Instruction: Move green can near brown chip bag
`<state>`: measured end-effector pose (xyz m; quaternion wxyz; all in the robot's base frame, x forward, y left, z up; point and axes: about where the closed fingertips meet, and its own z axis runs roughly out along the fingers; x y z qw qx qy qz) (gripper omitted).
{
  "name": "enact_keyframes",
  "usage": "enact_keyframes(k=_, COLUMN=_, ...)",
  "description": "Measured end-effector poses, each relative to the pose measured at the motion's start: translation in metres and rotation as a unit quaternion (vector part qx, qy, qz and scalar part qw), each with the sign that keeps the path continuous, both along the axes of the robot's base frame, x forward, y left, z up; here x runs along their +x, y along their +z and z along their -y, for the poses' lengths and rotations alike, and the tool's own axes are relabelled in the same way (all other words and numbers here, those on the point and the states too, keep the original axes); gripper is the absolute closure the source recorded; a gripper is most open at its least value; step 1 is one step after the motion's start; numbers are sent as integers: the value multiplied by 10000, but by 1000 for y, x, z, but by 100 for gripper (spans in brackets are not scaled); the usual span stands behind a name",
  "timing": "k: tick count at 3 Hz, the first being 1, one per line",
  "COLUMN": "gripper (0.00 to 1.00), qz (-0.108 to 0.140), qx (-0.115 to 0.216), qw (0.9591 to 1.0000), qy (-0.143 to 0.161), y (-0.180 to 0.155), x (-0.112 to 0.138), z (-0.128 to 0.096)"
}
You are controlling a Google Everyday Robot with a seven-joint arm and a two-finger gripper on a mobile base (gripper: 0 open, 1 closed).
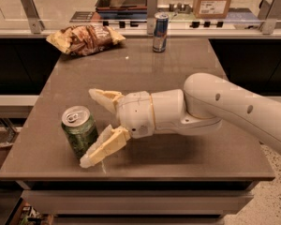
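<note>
Near the front-left edge of the table (192,69), the gripper (87,128) gapes wide beside the green can (77,125), its lower finger crossing the can's base. Open tabletop stretches to the brown chip bag (86,37) at the far-left corner.

Tabletop (145,74) seemingly free beyond pincer (86,127) at green can (78,132).

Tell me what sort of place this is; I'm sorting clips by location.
Probably an office break area: a grey table with a brown chip bag, green can and blue can, a railed counter behind. The gripper is open at the green can.
</note>
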<state>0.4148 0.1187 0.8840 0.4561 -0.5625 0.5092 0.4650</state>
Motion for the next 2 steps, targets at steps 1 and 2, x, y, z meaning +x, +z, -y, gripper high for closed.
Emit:
enact_keyframes(k=1, gripper=16, qz=12, qx=-4, qw=10000, qy=20, y=1, x=-1, z=-2)
enact_keyframes(k=2, gripper=41, qz=24, qx=-8, qw=10000, qy=41, y=2, x=-3, z=-4)
